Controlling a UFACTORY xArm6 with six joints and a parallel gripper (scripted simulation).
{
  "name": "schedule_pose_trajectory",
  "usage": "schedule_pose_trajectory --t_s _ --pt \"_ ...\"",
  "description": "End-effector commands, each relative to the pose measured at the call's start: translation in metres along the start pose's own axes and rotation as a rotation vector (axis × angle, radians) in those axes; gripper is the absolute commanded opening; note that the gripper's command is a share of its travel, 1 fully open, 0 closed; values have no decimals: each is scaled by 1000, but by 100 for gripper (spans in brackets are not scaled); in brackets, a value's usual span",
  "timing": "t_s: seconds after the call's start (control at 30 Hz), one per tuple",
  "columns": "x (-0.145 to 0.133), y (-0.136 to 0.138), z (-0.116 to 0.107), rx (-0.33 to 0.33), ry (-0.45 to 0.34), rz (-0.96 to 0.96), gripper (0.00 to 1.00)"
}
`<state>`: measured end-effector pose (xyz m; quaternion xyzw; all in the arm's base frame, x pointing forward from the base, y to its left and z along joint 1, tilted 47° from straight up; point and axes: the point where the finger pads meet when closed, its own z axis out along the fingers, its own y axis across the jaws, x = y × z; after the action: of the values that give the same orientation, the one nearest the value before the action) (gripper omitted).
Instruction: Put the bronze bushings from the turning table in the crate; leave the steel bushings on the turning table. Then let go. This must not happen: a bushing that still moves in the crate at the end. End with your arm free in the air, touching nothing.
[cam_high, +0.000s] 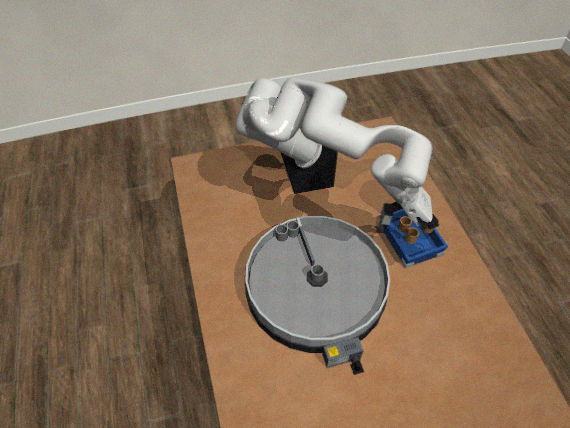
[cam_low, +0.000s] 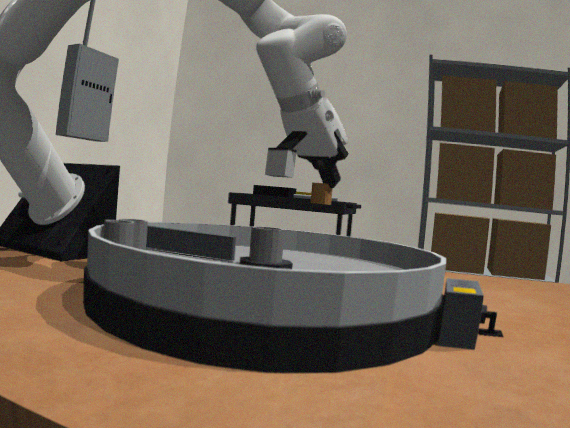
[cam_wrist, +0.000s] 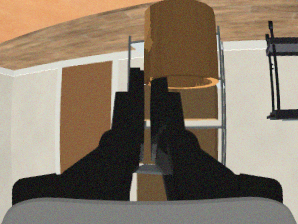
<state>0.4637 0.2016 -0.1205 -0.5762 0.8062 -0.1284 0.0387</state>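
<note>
My gripper (cam_high: 431, 223) (cam_low: 330, 185) (cam_wrist: 147, 88) is shut on the wall of a bronze bushing (cam_high: 428, 230) (cam_low: 321, 194) (cam_wrist: 181, 45), above the far right part of the blue crate (cam_high: 426, 255). Two more bronze bushings (cam_high: 405, 223) (cam_high: 412, 236) stand inside the crate. Two steel bushings (cam_high: 281, 233) (cam_high: 293, 229) stand side by side at the back left of the turning table (cam_high: 265, 327) (cam_low: 270, 295). A grey hollow cylinder (cam_high: 317, 270) (cam_low: 266, 246) stands on its dark centre hub. No bronze bushing shows on the turning table.
A dark bar (cam_high: 306, 246) (cam_low: 190, 241) runs from the turning table's back rim toward its hub, beside the steel bushings. A grey drive box (cam_high: 343, 353) (cam_low: 461, 314) is at the front rim. The crate stands right of the turning table. The raised rim surrounds the turning table.
</note>
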Motion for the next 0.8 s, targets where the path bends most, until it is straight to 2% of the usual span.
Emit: schedule_pose_trajectory --t_s 0.0,0.3,0.47,0.53,0.77 --pt "-2 -1 -1 2 -3 0 0" --pt "2 -1 3 2 -3 0 0" --pt "17 -1 21 2 -3 0 0" --pt "17 -1 21 2 -3 0 0" --pt "41 -1 50 2 -3 0 0"
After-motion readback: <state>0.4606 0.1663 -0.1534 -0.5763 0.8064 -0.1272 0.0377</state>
